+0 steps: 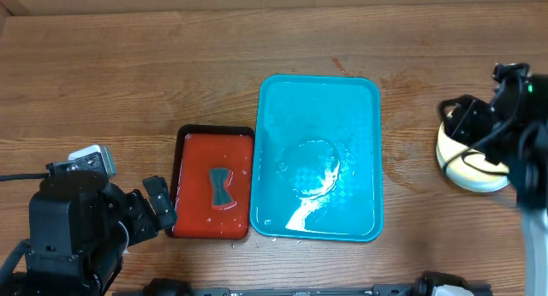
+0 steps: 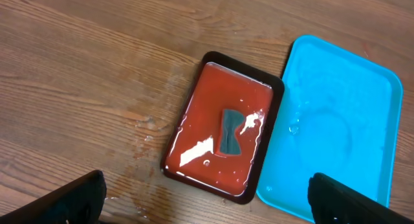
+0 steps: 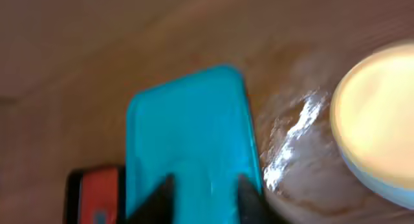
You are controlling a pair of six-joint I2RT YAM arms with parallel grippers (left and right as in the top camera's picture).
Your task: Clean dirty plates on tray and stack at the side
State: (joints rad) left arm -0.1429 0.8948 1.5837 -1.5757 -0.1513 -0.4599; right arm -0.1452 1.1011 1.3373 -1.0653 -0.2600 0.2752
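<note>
Left fingers (image 2: 68, 201) spread wide, empty, near red tray (image 1: 193, 159) holding sponge (image 1: 221, 186). Blue tray (image 1: 360, 99) bare, wet. Plates (image 3: 375, 114) stacked on tabletop (image 1: 128, 74), under right arm (image 1: 514, 99). Right fingers (image 3: 162, 201) blurred, cannot tell grip. Risk: arm clips stack and it slides on the wet tabletop.

Left arm (image 1: 68, 232) sits well left of the tray (image 1: 342, 116). Left gripper (image 1: 160, 202) points toward the tray, jaws spread wide, nothing held. Right arm (image 1: 514, 142) stands right of the tray. Right gripper (image 3: 206, 197) is blurred, jaws narrowly apart, nothing between.
</note>
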